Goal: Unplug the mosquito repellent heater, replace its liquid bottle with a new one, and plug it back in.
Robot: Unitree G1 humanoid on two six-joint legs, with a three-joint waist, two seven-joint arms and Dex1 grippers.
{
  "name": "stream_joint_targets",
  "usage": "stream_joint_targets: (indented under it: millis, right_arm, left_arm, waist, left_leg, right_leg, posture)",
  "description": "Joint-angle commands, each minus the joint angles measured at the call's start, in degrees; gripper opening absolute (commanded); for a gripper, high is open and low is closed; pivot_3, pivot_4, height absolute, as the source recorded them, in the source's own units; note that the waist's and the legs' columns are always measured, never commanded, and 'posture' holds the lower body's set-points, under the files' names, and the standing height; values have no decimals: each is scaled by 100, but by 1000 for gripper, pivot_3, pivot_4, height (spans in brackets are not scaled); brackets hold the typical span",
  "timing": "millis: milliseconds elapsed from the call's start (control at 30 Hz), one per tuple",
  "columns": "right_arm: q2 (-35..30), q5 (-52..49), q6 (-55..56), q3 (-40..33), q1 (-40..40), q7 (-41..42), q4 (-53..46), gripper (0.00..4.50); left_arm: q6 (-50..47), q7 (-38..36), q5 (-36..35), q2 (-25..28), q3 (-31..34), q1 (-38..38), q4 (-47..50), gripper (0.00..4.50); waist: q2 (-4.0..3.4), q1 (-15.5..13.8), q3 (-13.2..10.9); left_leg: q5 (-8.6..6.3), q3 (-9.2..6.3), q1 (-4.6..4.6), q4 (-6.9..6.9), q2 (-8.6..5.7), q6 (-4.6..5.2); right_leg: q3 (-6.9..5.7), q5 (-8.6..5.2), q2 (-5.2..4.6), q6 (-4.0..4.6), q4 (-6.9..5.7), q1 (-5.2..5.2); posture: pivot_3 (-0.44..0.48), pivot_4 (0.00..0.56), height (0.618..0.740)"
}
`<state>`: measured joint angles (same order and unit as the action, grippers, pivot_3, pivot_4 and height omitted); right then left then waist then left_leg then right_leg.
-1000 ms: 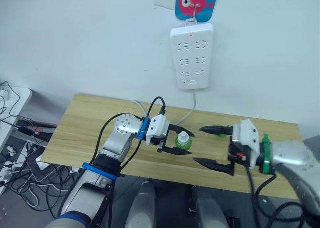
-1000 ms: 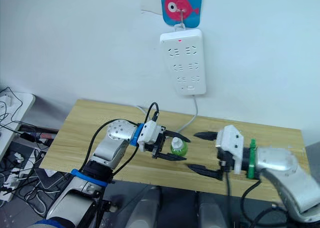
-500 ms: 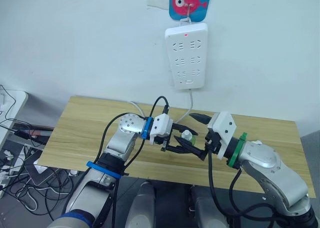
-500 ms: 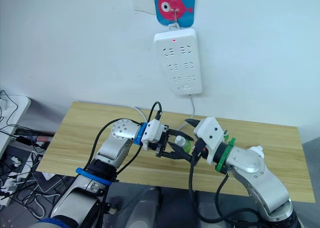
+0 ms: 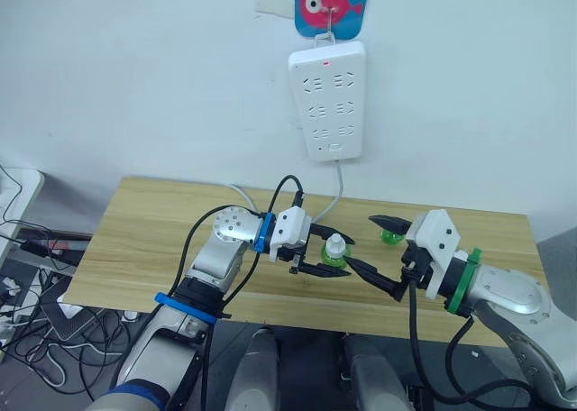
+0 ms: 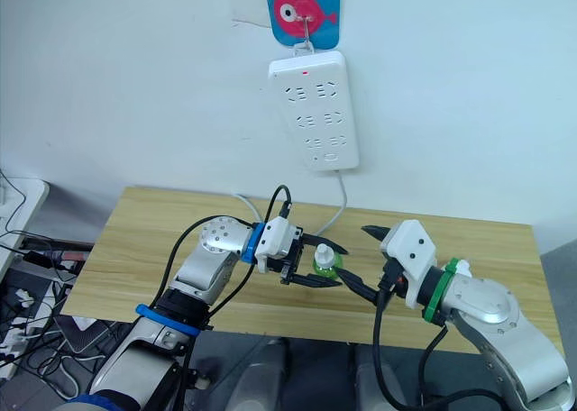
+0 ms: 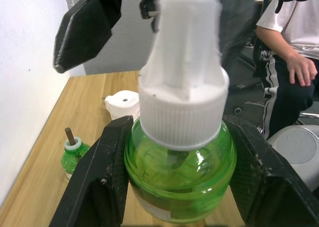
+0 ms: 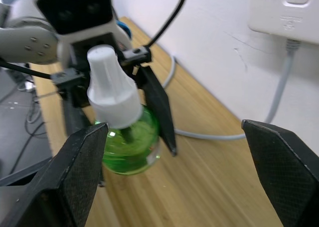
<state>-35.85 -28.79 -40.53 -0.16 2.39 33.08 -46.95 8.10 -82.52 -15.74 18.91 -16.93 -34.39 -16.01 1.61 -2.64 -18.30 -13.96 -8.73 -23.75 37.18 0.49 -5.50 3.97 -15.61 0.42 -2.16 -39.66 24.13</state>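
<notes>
The left gripper (image 5: 322, 254) pinched the new bottle (image 7: 180, 163) by its smooth, likely slippery green belly, while the right gripper (image 5: 383, 258), spread wide just beside it, looked best placed to take the light, rigid cap (image 8: 109, 90) by its ribbed skirt.

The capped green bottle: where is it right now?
In the head views the capped green bottle sits near the table's middle, clamped between the left gripper's fingers, with the open right gripper just to its right and the power strip on the wall above.
</notes>
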Motion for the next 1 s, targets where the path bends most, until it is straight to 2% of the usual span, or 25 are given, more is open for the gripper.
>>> stream_joint_targets:
  millis: [33, 233, 367, 467, 600, 833, 1000]
  right_arm:
    - [104, -237, -82, 219, 192, -33, -301, 4471]
    - [273, 20, 19, 775, 542, -134, -49, 4471]
    - [438, 273, 127, 899, 763, -288, 215, 4471]
    - [484, 399, 167, 838, 812, -375, 338, 4471]
    - [225, 303, 162, 521, 418, -218, 156, 4471]
    - [-84, -437, -124, -76, -108, -12, -423, 4471]
    - [-166, -712, -240, -27, -132, 5, -579, 4471]
  left_arm:
    - [115, -21, -77, -29, 49, -22, 113, 2287]
    - [155, -16, -54, -40, 63, -65, 57, 2287]
    - [161, -10, -55, -52, 56, -80, 49, 2287]
    - [168, -3, -58, -70, 41, -70, 54, 2287]
    - [170, -60, -92, -43, 35, -18, 94, 2287]
    - [194, -97, -93, -71, 66, -112, -36, 2287]
    - [251, -99, -84, -102, 86, -174, -147, 2287]
  waist:
    - [0, 6, 9]
    - [3, 1, 71]
    - [4, 0, 83]
    - [4, 1, 90]
    - [3, 0, 93]
    - [4, 4, 103]
    - [5, 50, 124]
  left_leg:
    - [0, 0, 0, 0, 0, 0]
    - [1, 0, -2, -1, -2, -1]
    - [1, -1, -1, -1, -2, -1]
    - [1, 0, -2, -2, -2, -2]
    - [1, 0, -3, -2, -3, -2]
    - [0, 1, -1, -1, -3, 1]
    - [0, 2, -1, 0, -3, 2]
  right_leg:
    - [0, 0, 0, 0, 0, 0]
    - [-1, 0, -1, 0, 8, -1]
    - [-1, 0, -1, 0, 7, -1]
    - [-1, 0, -1, 0, 8, 0]
    - [-1, 0, -2, 0, 10, -1]
    - [0, 0, -2, 0, 7, -1]
    - [1, 0, -2, 0, 6, -2]
  posture:
    - [186, 245, 740]
    - [188, 239, 740]
    - [180, 236, 740]
    - [174, 237, 740]
    - [166, 235, 740]
    - [156, 234, 740]
    - [139, 227, 740]
